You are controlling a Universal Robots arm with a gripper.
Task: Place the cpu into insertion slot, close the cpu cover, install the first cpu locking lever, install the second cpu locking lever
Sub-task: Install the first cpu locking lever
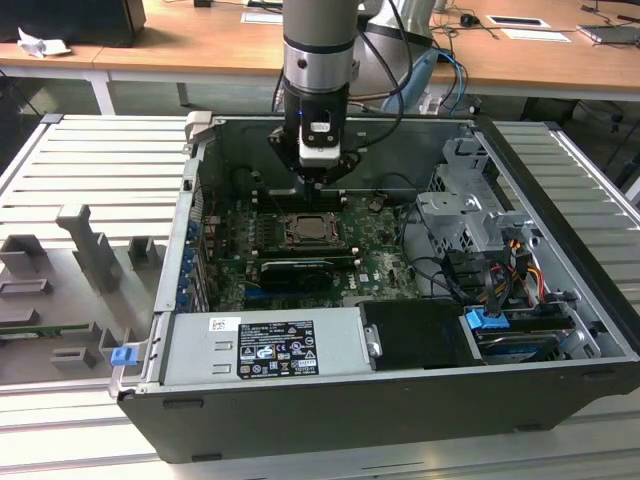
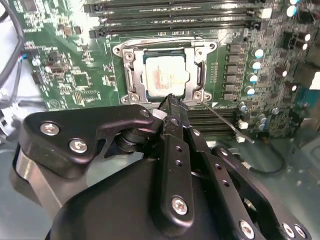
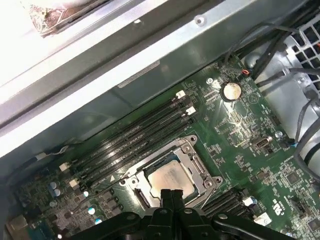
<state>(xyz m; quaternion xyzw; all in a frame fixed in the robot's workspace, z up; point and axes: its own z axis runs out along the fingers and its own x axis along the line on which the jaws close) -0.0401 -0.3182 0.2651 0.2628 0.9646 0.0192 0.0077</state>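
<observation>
Going across the exterior view from its left, we've got the grey slatted desk [image 1: 90, 170] with a few grey fixture blocks [image 1: 88, 245] on it, then the open PC case [image 1: 400, 400] with the power supply [image 1: 265, 345] along its near edge. The green motherboard [image 1: 290, 265] lies flat inside, and the drive cage with its cable bundle [image 1: 490, 260] is over on the exterior view's right.

The arm hangs straight down over the board, and the tool [image 1: 318, 182] hovers just above the far edge of the insertion slot [image 1: 310, 230], beside the memory slots [image 3: 135, 142]. In both wrist views the fingers look pressed together with nothing between them, so we'd call it closed and empty.

Progress-wise, the cpu [image 2: 166, 77] is already sitting in the insertion slot, so step one looks done. The cpu cover [image 2: 165, 50] seems to lie down flat around the chip as a silvery frame, so we'd guess that's closed too. A thin lever wire [image 2: 222, 119] sticks out diagonally from the socket's corner, which looks unlatched to us. We can't make out the other lever clearly, so the locking steps look like what's left.
</observation>
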